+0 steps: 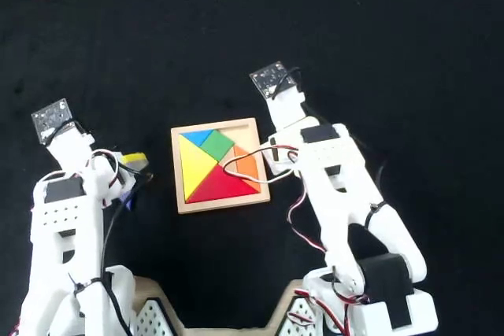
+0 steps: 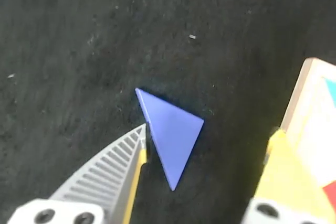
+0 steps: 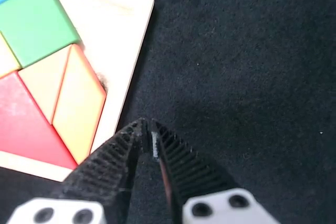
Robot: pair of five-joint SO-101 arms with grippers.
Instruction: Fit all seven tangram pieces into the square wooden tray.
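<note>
tray: square wooden tray [image 1: 176, 171] at mid-table on black cloth [image 1: 394, 53], between the two arms.
in tray: light blue piece [image 1: 197, 138], green piece [image 1: 216, 145], yellow piece [image 1: 197, 167], red piece [image 1: 220, 188] and two orange pieces [image 3: 79, 114] lie flat; bare wood in the corner beside the green piece.
loose piece: blue triangle [image 2: 170, 135] flat on the cloth, near the tray's left side.
left gripper [image 2: 209, 134]: spread wide, empty, grey finger [image 2: 121, 156] at the triangle's edge.
right gripper [image 3: 148, 129]: pressed together, empty, over the cloth just beside the tray's right rim.
</note>
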